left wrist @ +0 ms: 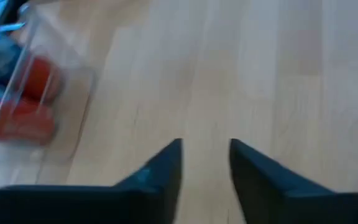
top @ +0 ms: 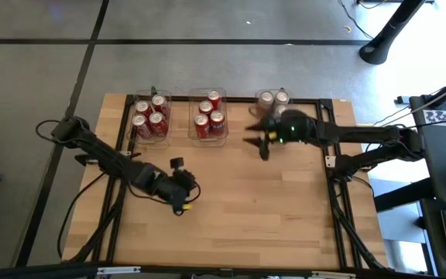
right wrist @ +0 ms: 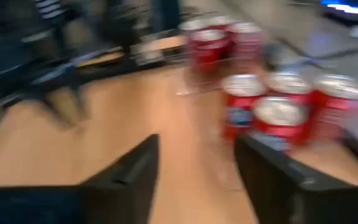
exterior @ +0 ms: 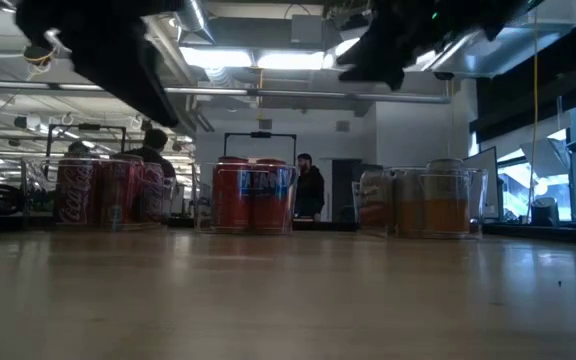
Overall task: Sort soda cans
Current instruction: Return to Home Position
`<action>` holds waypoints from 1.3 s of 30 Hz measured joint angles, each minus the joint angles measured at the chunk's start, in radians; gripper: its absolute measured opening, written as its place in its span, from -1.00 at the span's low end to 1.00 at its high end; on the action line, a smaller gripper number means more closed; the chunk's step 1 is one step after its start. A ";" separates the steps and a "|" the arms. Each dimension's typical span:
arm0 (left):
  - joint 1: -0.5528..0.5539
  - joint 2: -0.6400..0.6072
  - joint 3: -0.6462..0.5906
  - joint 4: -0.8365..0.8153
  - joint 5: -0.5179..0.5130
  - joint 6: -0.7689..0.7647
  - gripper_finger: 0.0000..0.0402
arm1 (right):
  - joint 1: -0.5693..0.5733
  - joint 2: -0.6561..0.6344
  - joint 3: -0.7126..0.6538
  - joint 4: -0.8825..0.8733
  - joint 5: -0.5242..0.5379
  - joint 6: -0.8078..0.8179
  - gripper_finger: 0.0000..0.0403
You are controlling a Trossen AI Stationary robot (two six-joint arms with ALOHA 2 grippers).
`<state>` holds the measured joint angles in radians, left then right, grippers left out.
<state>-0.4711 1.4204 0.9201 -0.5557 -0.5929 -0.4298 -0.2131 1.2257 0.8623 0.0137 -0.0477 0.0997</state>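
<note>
Fingers (right wrist: 126, 180) parted and empty, the right gripper (top: 257, 140) hangs near the soda cans (top: 210, 116) in clear bins (top: 191, 118) along the tabletop's (top: 285, 217) far edge and should back off high, clear of their rims, while the left gripper (top: 180, 190), less widely open and empty, waits over the left half.

The high camera looked straight down from well above, taking in the whole wooden counter (top: 246, 201) and the floor around it. The low camera sat at counter height near the front edge, facing level across the boards to three clear bins (exterior: 253, 215) and the room behind. Each wrist camera looked forward, close over the counter, past its own open fingers. The left pincer (left wrist: 205, 143) framed one bin corner, and the right pincer (right wrist: 197, 138) framed two bins of soda cans (right wrist: 278, 112). All four views shared the bins.
</note>
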 joint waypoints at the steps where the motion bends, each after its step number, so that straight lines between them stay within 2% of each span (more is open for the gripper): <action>1: 0.020 0.000 -0.003 0.026 0.025 0.042 -0.47 | 0.028 -0.006 0.000 -0.009 -0.025 -0.016 -0.04; 5: 0.109 -0.015 -0.062 0.141 0.122 0.163 -0.91 | 0.127 -0.012 -0.004 -0.056 -0.117 -0.079 -0.59; 7: 0.150 -0.031 -0.107 0.214 0.161 0.197 -0.95 | 0.167 -0.013 -0.024 -0.055 -0.177 -0.104 -0.85; 9: 0.184 -0.060 -0.164 0.307 0.198 0.230 -0.93 | 0.202 -0.013 -0.053 -0.035 -0.235 -0.110 -0.95; 12: 0.220 -0.118 -0.251 0.464 0.266 0.276 -0.95 | 0.234 -0.013 -0.105 0.039 -0.288 -0.101 -0.87; 15: 0.240 -0.183 -0.327 0.590 0.310 0.306 -0.99 | 0.254 -0.030 -0.160 0.092 -0.269 -0.081 -0.84; 22: 0.244 -0.345 -0.476 0.772 0.317 0.382 -0.99 | 0.259 -0.124 -0.334 0.292 -0.248 -0.060 -0.98; 29: 0.246 -0.524 -0.619 0.916 0.319 0.433 -0.99 | 0.258 -0.314 -0.518 0.360 -0.106 -0.043 -0.94; 35: 0.246 -0.684 -0.716 0.969 0.322 0.465 -0.98 | 0.258 -0.505 -0.654 0.439 -0.095 -0.043 -0.95; 39: 0.246 -0.758 -0.738 0.939 0.274 0.447 -0.99 | 0.258 -0.616 -0.695 0.389 -0.091 -0.051 -0.95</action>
<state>-0.2253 0.6619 0.1823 0.3836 -0.3192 0.0168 0.0444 0.6094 0.1674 0.4031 -0.1386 0.0487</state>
